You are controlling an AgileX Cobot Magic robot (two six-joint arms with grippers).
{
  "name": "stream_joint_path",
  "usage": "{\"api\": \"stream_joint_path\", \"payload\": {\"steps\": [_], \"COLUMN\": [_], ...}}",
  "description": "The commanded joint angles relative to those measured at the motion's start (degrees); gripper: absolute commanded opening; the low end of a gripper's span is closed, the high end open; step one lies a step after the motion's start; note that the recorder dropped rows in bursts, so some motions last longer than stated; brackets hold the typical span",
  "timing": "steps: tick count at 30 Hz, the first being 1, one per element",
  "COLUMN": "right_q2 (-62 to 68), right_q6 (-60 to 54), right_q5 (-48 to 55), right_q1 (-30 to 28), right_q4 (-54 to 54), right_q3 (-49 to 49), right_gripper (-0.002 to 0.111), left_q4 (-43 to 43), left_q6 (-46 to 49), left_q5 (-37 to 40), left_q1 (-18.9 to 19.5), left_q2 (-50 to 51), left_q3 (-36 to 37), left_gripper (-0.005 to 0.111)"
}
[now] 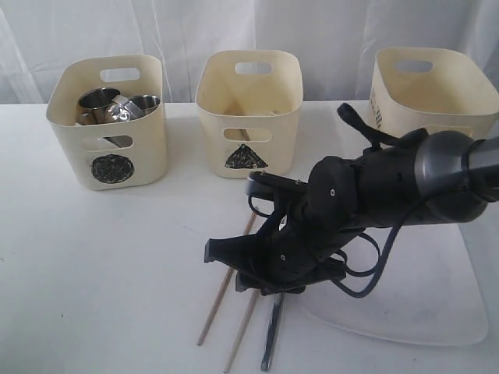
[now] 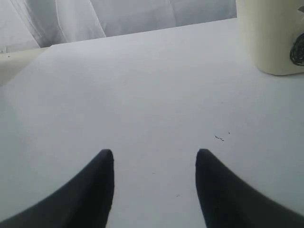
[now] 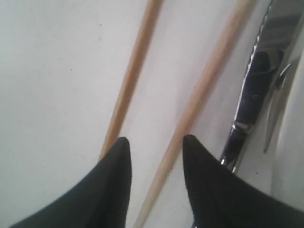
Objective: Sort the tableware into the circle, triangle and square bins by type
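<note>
We see the left gripper (image 2: pixel 155 150) with jaws apart over bare table (image 2: pixel 142 85), holding nothing. The left bin (image 1: pixel 105 125) bears a scribbled black circle and holds steel mugs (image 1: pixel 117 107), the middle bin (image 1: pixel 248 117) bears a black triangle, and the right bin (image 1: pixel 433 86) has its mark hidden behind the arm. The right gripper (image 3: pixel 156 137) hangs low over two chopsticks (image 3: pixel 133 61) lying on the table beside a knife (image 3: pixel 249 95), jaws apart, clamping nothing, and the arm partly covers the plate (image 1: pixel 437 312).
</note>
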Motion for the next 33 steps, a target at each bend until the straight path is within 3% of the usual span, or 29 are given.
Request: {"api": "stream_joint_path", "payload": {"steps": [1, 12, 21, 27, 33], "right_q2": [-0.2, 3.8, 4.0, 4.0, 4.9], "right_q6": [-2.3, -3.0, 1.6, 7.8, 9.1], "right_q5": [-0.1, 6.4, 10.7, 11.1, 19.9], "right_q1": [0.5, 1.2, 1.2, 1.2, 1.6], "right_q4": [0.1, 0.5, 0.2, -3.0, -19.0], "right_q3": [-2.2, -11.1, -12.5, -12.7, -18.8], "right_gripper": [0.035, 0.036, 0.061, 0.059, 0.054], "left_q4": [-0.6, -0.6, -0.6, -0.6, -0.6], "left_q6": [0.0, 0.0, 0.0, 0.0, 0.0], "left_q5": [-0.2, -0.2, -0.2, -0.2, -0.2], "left_q1": [0.1, 0.1, 0.1, 0.1, 0.1], "left_q2": [-0.3, -0.3, -0.3, -0.3, -0.3], "left_q3": [0.2, 0.2, 0.2, 0.2, 0.2], "left_gripper": [0.056, 0.056, 0.056, 0.056, 0.056]}}
